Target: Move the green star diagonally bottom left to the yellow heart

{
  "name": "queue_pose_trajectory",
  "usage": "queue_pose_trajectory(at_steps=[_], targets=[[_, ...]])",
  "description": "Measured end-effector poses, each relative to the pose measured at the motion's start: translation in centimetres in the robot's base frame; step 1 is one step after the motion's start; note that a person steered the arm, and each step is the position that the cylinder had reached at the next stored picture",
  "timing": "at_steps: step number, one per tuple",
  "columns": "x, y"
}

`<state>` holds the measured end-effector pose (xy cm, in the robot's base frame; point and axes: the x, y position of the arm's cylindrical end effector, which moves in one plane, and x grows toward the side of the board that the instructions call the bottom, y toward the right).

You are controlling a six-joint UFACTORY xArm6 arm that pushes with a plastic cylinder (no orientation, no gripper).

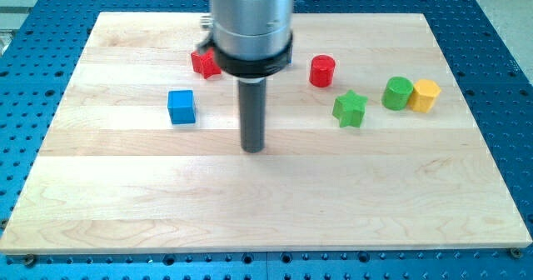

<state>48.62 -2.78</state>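
Note:
The green star (350,108) lies right of the board's centre. A yellow block (425,95) sits further right, touching a green cylinder (397,92); I cannot make out its shape from here. My tip (253,149) rests on the board near the centre, well left of the green star and slightly lower in the view, with a clear gap between them. The arm's wide grey body hides part of the board's top middle.
A red cylinder (322,70) stands above and left of the green star. A red star-like block (204,62) sits partly behind the arm at upper left. A blue cube (181,107) lies left of my tip. The wooden board (266,222) sits on a blue perforated table.

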Motion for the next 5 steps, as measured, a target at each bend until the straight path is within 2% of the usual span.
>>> queue_pose_trajectory(at_steps=[2,4,5], targets=[[-8.0,0.2],[-1.0,2.3],[2.0,8.5]])
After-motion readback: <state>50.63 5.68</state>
